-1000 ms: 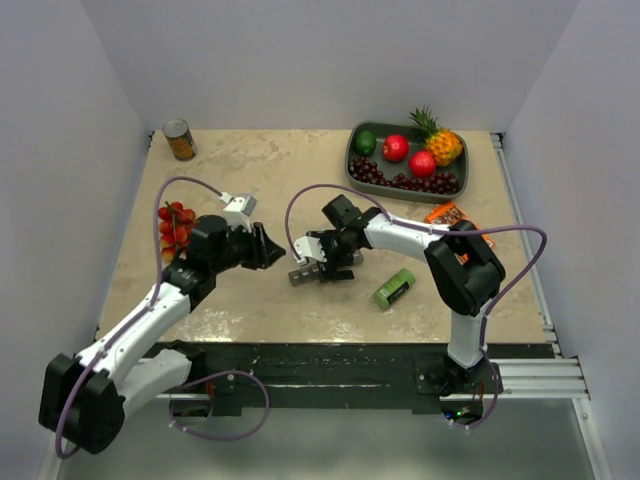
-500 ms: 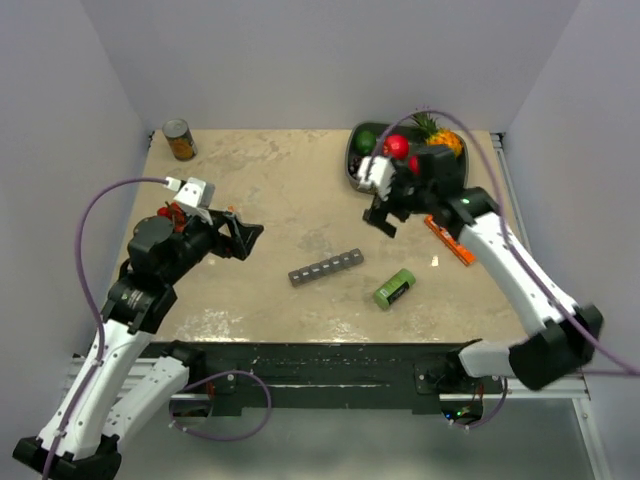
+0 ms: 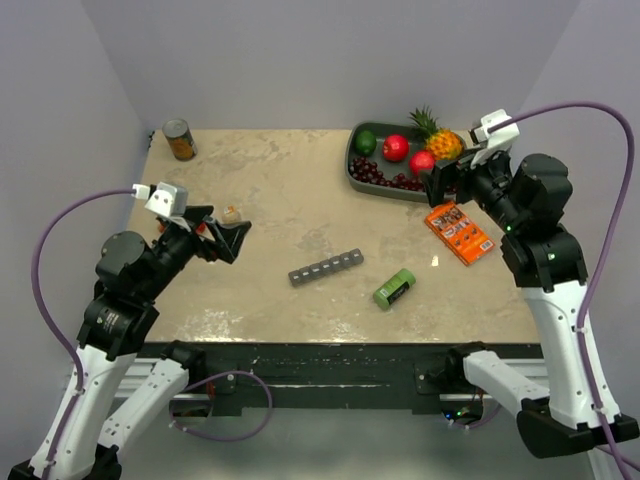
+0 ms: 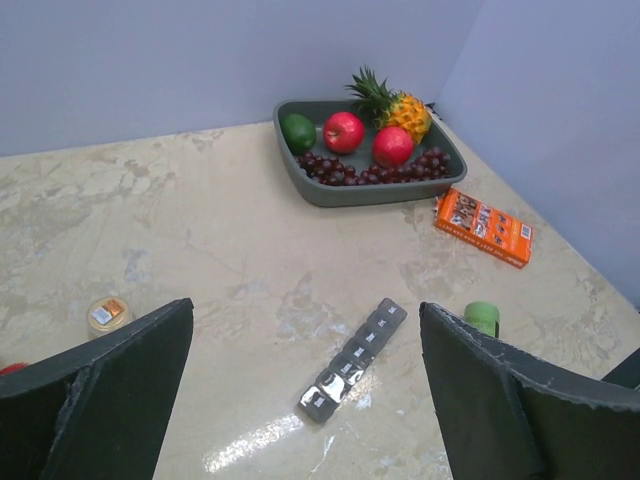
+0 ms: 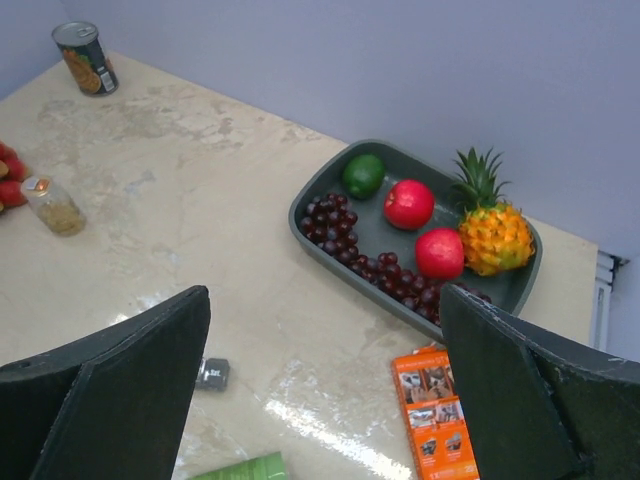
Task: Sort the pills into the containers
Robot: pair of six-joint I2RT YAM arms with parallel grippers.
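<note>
Presently the left gripper (image 3: 222,236) and right gripper (image 3: 447,183) hang spread wide, empty. The grey pill organizer (image 3: 326,267) lies on the table (image 3: 280,180), just 6 o'clock of centre. The pills (image 5: 58,215) sit in a clear bottle (image 3: 232,214) at 9 o'clock. Both look like light, slick plastic: pinch each across its narrow width.

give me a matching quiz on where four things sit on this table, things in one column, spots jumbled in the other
Things:
1. can
2. pill organiser strip
3. orange packet
4. fruit tray

Places:
a. middle of the table
b. far right corner
c. far left corner
d. right side, just nearer the arms than the tray

Pairs: 1-c, 2-a, 3-d, 4-b
</note>
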